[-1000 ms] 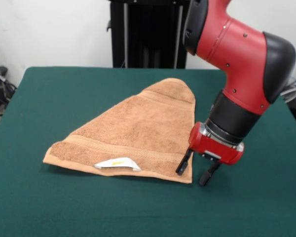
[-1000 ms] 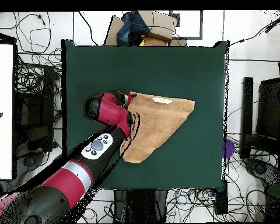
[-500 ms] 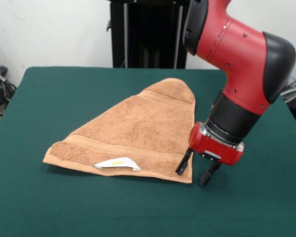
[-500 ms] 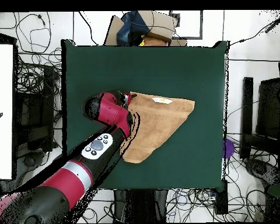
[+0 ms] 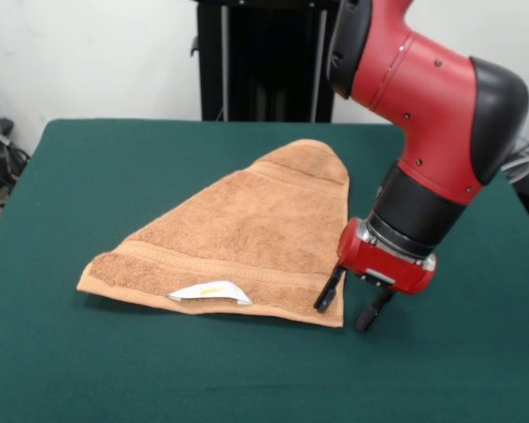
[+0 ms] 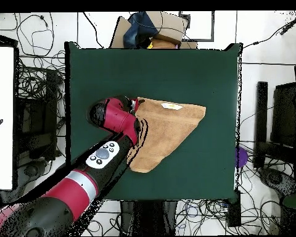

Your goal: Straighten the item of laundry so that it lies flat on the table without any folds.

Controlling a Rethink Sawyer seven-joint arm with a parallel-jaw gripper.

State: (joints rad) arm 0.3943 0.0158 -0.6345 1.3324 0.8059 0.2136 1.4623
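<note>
Towel (image 5: 247,233) being left folded into triangle. Gripper (image 5: 346,307) being held spread astride its corner, probably for pinch; contact unclear.

Front view cuts the arm (image 5: 423,97) off at the top edge and the table (image 5: 88,370) at the bottom and side edges; overhead, the arm hides the gripper and the towel's (image 6: 166,126) edge beside it; label's (image 5: 210,292) yellow mark too small to read.
</note>
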